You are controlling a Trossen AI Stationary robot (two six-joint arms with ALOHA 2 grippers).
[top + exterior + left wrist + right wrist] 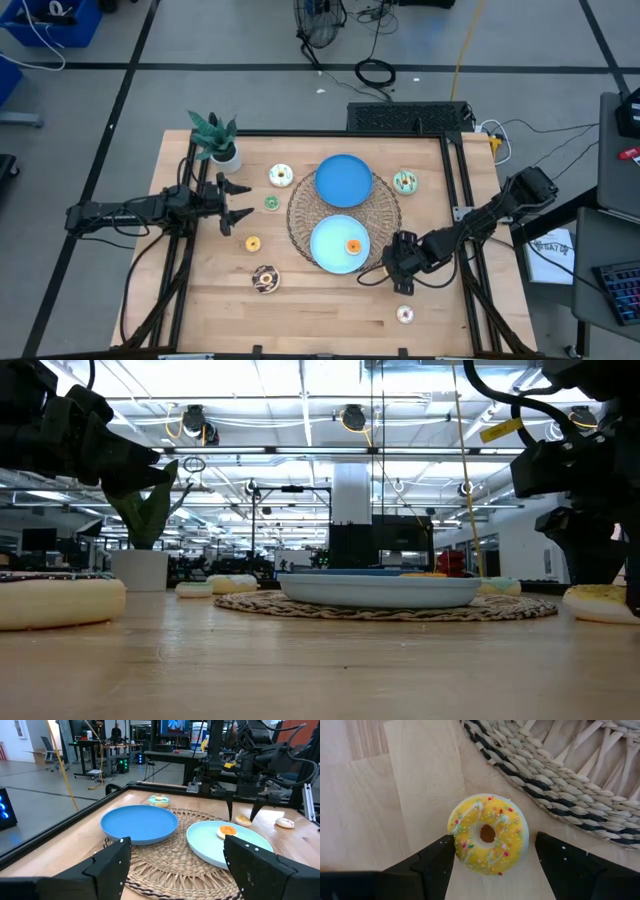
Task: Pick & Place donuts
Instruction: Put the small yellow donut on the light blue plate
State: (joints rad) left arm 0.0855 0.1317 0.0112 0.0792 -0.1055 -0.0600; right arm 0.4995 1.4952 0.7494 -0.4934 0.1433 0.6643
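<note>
We see the right gripper (492,857) with its fingers spread apart directly over a yellow donut (487,834) with white icing and sprinkles; the fingers stand on both sides of it and do not clasp it. This donut lies on the wooden table (300,290), just beside the edge of the woven mat (385,215). On the mat we see a light blue plate (330,245) carrying an orange donut (352,246), and a darker blue plate (343,180). The left gripper (243,200) waits with released, empty fingers at the left side, near a green donut (271,203). Other donuts lie around the mat: white (281,176), teal (405,182), small orange (252,243), chocolate (265,279) and pink (405,315).
</note>
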